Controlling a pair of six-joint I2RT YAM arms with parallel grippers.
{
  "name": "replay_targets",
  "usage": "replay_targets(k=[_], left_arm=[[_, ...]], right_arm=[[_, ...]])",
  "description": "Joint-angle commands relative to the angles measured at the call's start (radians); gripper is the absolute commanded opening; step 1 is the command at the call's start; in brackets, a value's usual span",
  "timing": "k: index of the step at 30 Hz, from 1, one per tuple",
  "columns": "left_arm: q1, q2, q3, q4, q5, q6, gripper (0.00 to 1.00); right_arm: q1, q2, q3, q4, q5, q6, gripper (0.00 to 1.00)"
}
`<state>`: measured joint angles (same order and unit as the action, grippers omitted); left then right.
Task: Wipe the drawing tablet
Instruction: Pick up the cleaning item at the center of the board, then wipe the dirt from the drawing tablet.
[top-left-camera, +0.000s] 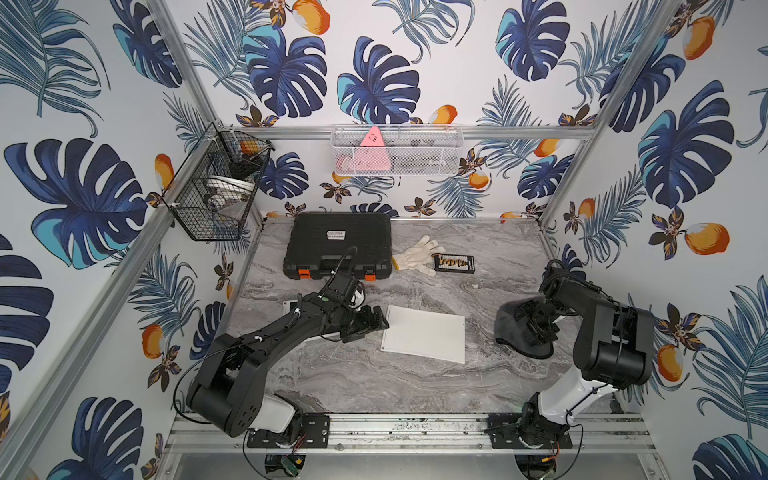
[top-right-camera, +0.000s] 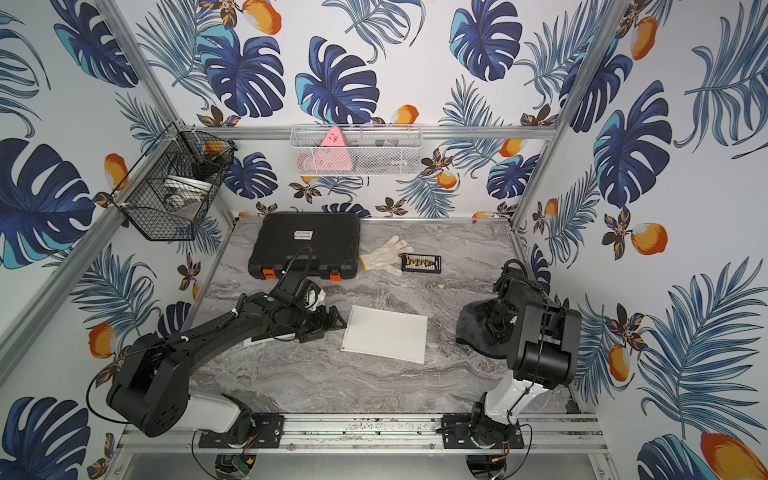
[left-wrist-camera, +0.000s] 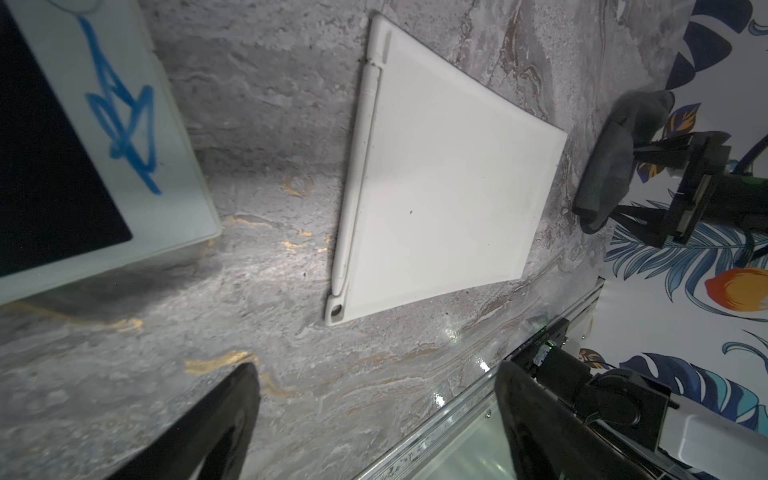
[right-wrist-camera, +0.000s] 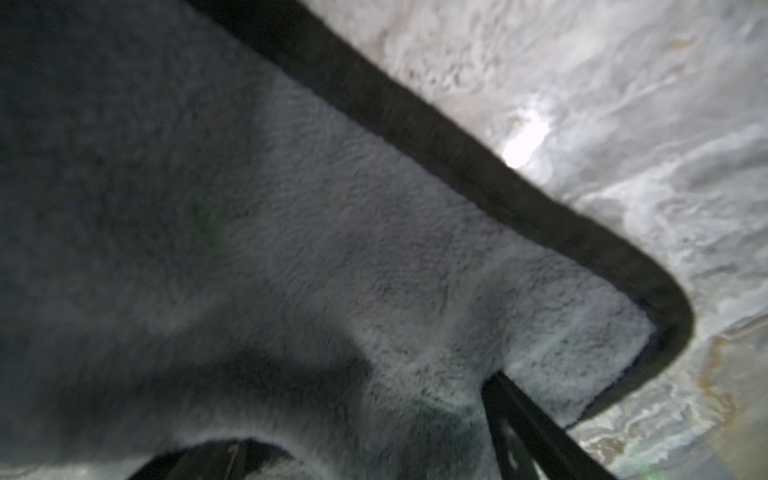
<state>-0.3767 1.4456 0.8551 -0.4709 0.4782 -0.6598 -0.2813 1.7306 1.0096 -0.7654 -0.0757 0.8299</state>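
Observation:
The drawing tablet (left-wrist-camera: 83, 145) has a dark screen and a white frame scribbled with blue marker. It lies under my left arm, so in a top view only a white edge (top-left-camera: 289, 305) shows. My left gripper (left-wrist-camera: 374, 415) (top-left-camera: 376, 326) is open and empty, just past that tablet and pointing at a blank white slab (top-left-camera: 424, 334) (left-wrist-camera: 449, 187) with a stylus along its side. A dark grey cloth (top-left-camera: 511, 328) (right-wrist-camera: 291, 208) lies at the right. My right gripper (top-left-camera: 534, 328) (right-wrist-camera: 365, 440) presses down into it, jaws wide, with a fold bulging between the fingers.
A black tool case (top-left-camera: 338, 245) with orange latches stands at the back left. Beside it lie a white glove (top-left-camera: 417, 254) and a small black bit holder (top-left-camera: 454, 264). Wire baskets (top-left-camera: 216, 187) hang on the walls. An aluminium rail (top-left-camera: 415, 428) runs along the front edge.

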Motion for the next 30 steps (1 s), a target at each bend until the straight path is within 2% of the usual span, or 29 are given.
replay_targets(k=[1, 2, 4, 6, 7, 13, 20, 24, 30], left_arm=[[0.021, 0.025, 0.020, -0.056, -0.024, 0.068, 0.90], [0.028, 0.034, 0.024, -0.056, -0.033, 0.074, 0.89], [0.035, 0.051, 0.031, -0.056, -0.059, 0.081, 0.86], [0.036, 0.074, 0.044, -0.057, -0.074, 0.090, 0.84], [0.036, 0.085, 0.052, -0.054, -0.076, 0.094, 0.83], [0.037, 0.142, 0.081, -0.038, -0.106, 0.119, 0.77], [0.038, 0.180, 0.094, -0.015, -0.121, 0.126, 0.71], [0.034, 0.197, 0.090, 0.009, -0.106, 0.118, 0.64], [-0.001, 0.226, 0.096, 0.018, -0.113, 0.115, 0.52]], right_arm=[[0.010, 0.033, -0.009, 0.144, -0.126, 0.009, 0.69], [0.015, 0.033, -0.008, 0.152, -0.132, 0.011, 0.59], [0.036, 0.023, -0.004, 0.162, -0.129, 0.012, 0.26], [0.064, 0.000, 0.014, 0.153, -0.106, 0.001, 0.07], [0.087, -0.017, 0.030, 0.141, -0.080, -0.012, 0.02], [0.284, -0.123, 0.150, 0.021, 0.110, -0.084, 0.00], [0.500, -0.242, 0.157, -0.102, 0.256, -0.128, 0.00], [0.611, -0.258, 0.148, -0.153, 0.269, -0.168, 0.00], [0.765, -0.184, 0.130, -0.101, 0.171, -0.191, 0.00]])
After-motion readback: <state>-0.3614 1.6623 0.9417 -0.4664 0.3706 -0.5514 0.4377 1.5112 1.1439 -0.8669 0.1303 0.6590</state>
